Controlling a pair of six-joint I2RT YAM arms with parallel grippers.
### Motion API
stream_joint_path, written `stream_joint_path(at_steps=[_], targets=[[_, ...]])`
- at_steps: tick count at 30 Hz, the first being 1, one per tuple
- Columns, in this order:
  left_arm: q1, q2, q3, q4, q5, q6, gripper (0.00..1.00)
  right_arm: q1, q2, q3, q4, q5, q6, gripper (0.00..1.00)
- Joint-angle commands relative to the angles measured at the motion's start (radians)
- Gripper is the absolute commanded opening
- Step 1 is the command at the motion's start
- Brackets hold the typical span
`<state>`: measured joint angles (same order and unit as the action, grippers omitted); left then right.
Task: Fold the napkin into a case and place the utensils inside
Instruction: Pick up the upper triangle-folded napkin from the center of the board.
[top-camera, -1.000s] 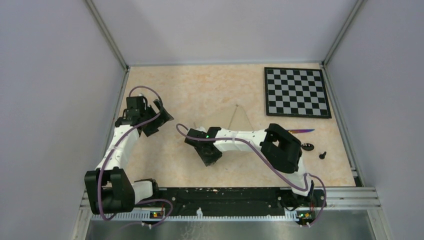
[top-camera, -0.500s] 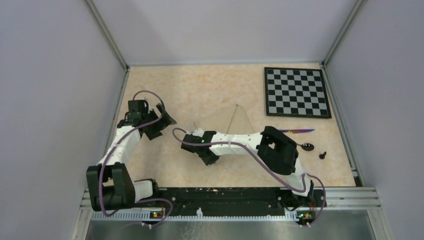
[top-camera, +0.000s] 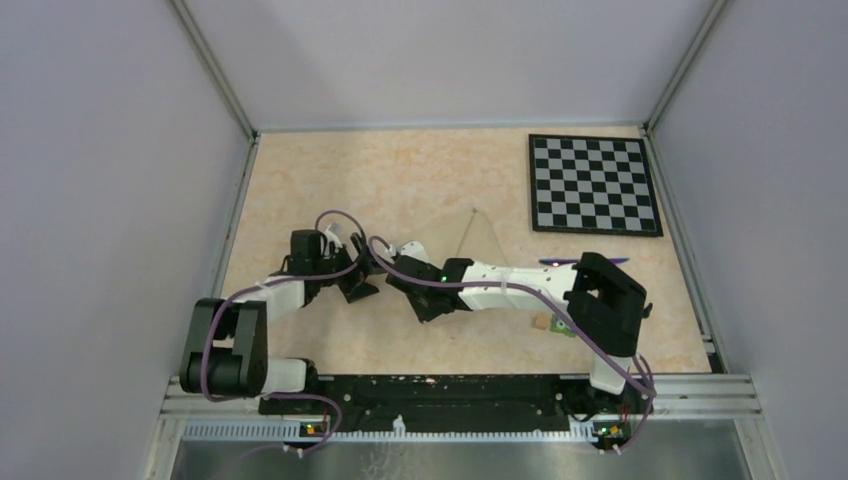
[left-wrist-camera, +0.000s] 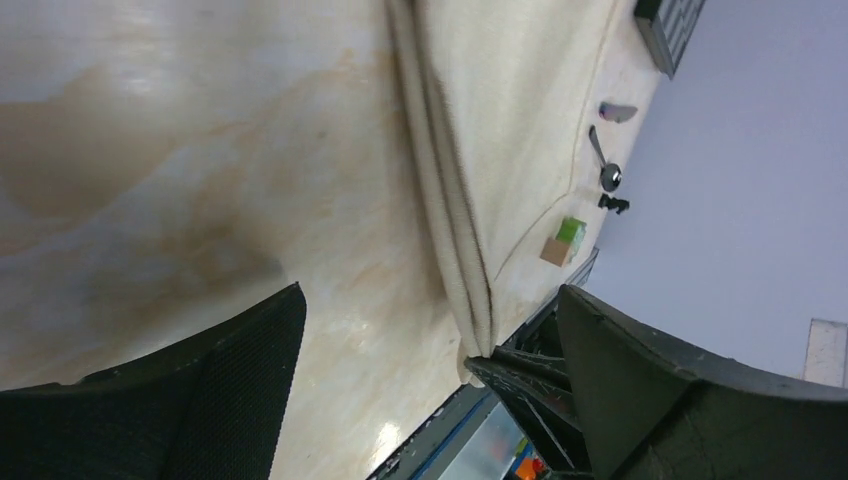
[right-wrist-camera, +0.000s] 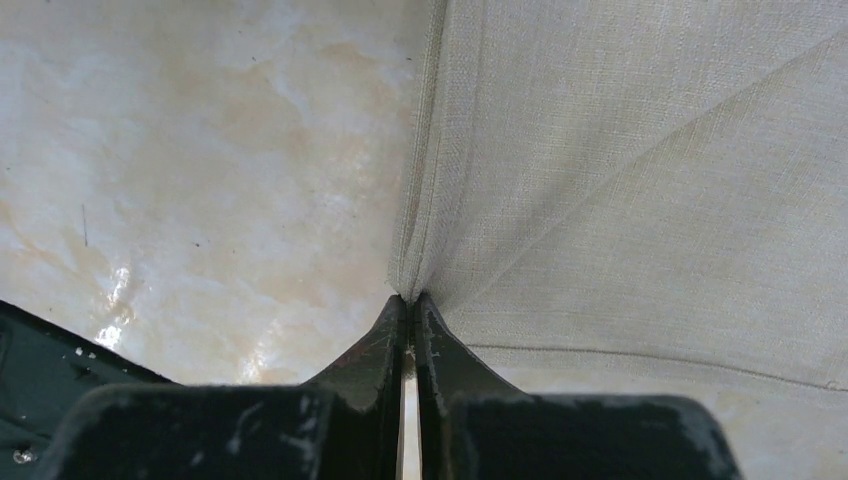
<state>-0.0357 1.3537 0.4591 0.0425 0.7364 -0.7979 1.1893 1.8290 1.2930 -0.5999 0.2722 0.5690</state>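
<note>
Right end effector (right-wrist-camera: 410, 300) tight on napkin (right-wrist-camera: 620, 150) corner

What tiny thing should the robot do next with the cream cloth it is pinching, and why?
Probably lift the pinched corner slightly higher and carry it over the rest of the cloth for the next fold. The right gripper is shut on a corner of the thin beige-cream cloth napkin, with that corner lifted off the speckled tan tabletop. The left gripper is open beside it, holding nothing.

chessboard (top-camera: 594, 184): far right corner | green block (left-wrist-camera: 571, 230): beside tan block (left-wrist-camera: 553, 251)
</note>
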Motion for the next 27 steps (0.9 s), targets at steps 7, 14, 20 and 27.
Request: stream_joint_path(at_steps=[7, 14, 20, 27], targets=[[-0.145, 0.138, -0.083, 0.464, -0.034, -0.251, 0.93, -0.033, -0.12, -0.053, 0.09, -0.032, -0.005, 0.0], [-0.148, 0.239, -0.062, 0.573, -0.064, -0.294, 0.76, -0.034, -0.155, -0.068, 0.099, -0.04, -0.013, 0.0], [-0.16, 0.32, -0.005, 0.605, -0.075, -0.306, 0.64, -0.035, -0.163, -0.078, 0.111, -0.039, -0.03, 0.0], [-0.161, 0.383, 0.065, 0.565, -0.102, -0.254, 0.4, -0.034, -0.14, -0.13, 0.15, -0.069, -0.071, 0.0]])
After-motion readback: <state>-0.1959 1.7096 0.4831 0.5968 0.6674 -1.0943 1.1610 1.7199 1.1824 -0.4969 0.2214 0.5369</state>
